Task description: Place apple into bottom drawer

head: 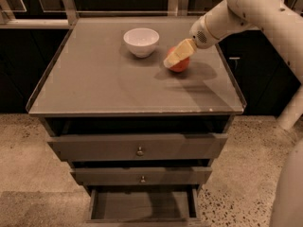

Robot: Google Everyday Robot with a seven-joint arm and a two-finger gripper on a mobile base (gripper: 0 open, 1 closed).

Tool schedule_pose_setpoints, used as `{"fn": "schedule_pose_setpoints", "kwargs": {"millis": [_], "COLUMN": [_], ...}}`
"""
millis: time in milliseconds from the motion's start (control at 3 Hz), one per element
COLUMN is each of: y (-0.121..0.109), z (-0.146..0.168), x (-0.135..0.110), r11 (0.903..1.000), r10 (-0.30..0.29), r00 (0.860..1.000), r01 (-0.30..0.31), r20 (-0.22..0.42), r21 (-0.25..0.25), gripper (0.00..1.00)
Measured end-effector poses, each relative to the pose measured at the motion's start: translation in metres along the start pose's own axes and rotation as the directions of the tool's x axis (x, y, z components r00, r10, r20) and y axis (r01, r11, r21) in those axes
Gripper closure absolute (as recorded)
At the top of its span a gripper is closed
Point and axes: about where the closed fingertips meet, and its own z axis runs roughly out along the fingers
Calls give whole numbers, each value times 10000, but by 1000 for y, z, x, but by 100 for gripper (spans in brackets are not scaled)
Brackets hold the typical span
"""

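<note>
Right of white bowl, on cabinet top: apple, near bowl, not touching. Gripper overlapping apple's upper-left side, reaching in from right. Grip state: can't tell. Well below bowl, bottom drawer pulled open.

Dim, warm light falls from above, and the tabletop shows a faint sheen. The hand, over the apple, throws a soft shadow beside it, and the background lies dark.

Grey cabinet top with white bowl and apple, end effector at the apple
</note>
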Motion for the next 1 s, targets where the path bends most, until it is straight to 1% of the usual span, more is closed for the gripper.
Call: {"fn": "schedule_pose_setpoints", "kwargs": {"millis": [333,667,1000], "y": [13,13,13], "z": [37,40,40], "x": [-4,-3,-3], "r11": [9966,9961,9961], "r10": [266,297,297], "r00": [9992,9991,9991], "r01": [-241,-271,-271], "r20": [303,296,296], "r21": [-789,-840,-841], "gripper": [0,18,43]}}
